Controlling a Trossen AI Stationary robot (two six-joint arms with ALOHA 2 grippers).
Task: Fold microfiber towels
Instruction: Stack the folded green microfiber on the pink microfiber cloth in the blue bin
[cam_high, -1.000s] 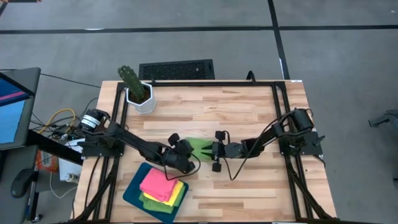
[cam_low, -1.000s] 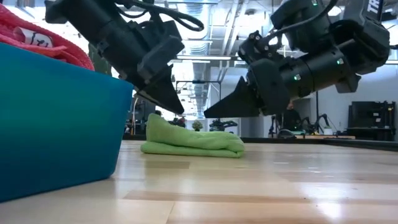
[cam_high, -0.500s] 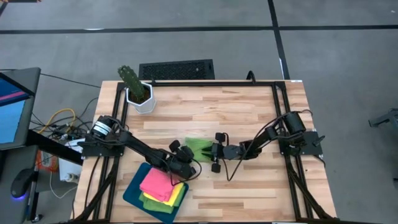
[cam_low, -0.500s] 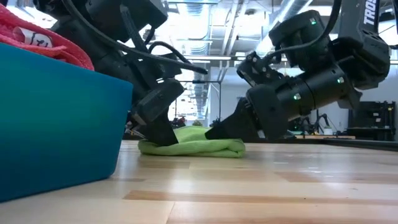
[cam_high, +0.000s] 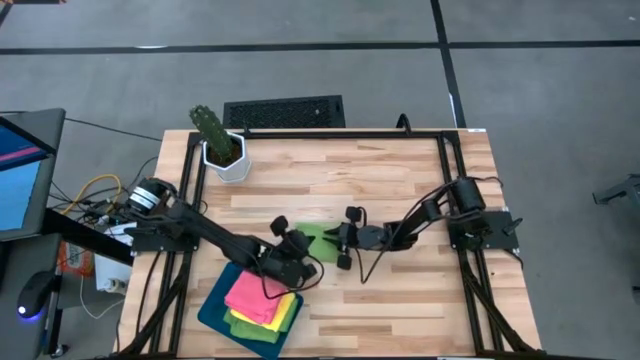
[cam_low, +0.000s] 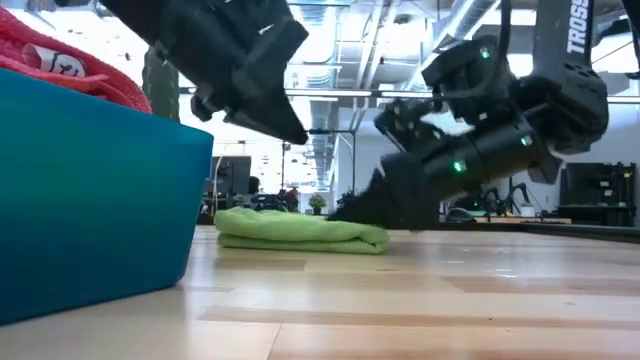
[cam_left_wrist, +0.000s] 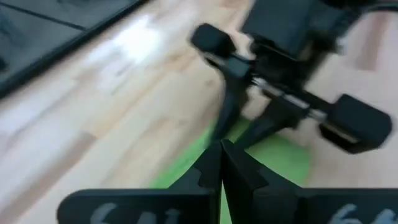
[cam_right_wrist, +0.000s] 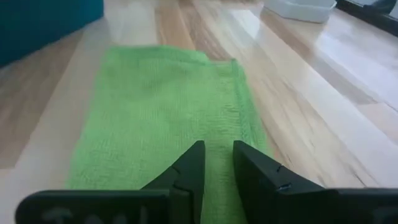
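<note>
Your right gripper (cam_high: 326, 235) sits low at the table's middle, its fingers (cam_right_wrist: 190, 163) a narrow gap apart and resting on the near edge of the folded green towel (cam_high: 312, 235) — nothing is caught between them, and the cloth lies flat on the wooden table (cam_high: 400, 170). In the low view its tips are down at the towel's right end.

Your left gripper (cam_high: 294, 247) hangs just at the towel's 7 o'clock, fingers (cam_left_wrist: 214, 168) pressed fully together and empty. The low view shows it lifted clear above the cloth, touching nothing.

Half a second ago that left gripper was down on the towel's left end; now it has risen off it. The right gripper has come down a little over the last second. The towel itself lies flatter and more even than it did a second ago, still in the same spot.

At the table's 7 o'clock you have the teal tray (cam_high: 212, 312) with a stack in it — a pink towel (cam_high: 252, 297) on top, a yellow towel (cam_high: 287, 308) under it, and a green one (cam_high: 240, 322) showing at the lower edge. A potted cactus (cam_high: 218, 145) stands at 11 o'clock, well apart from the work.
</note>
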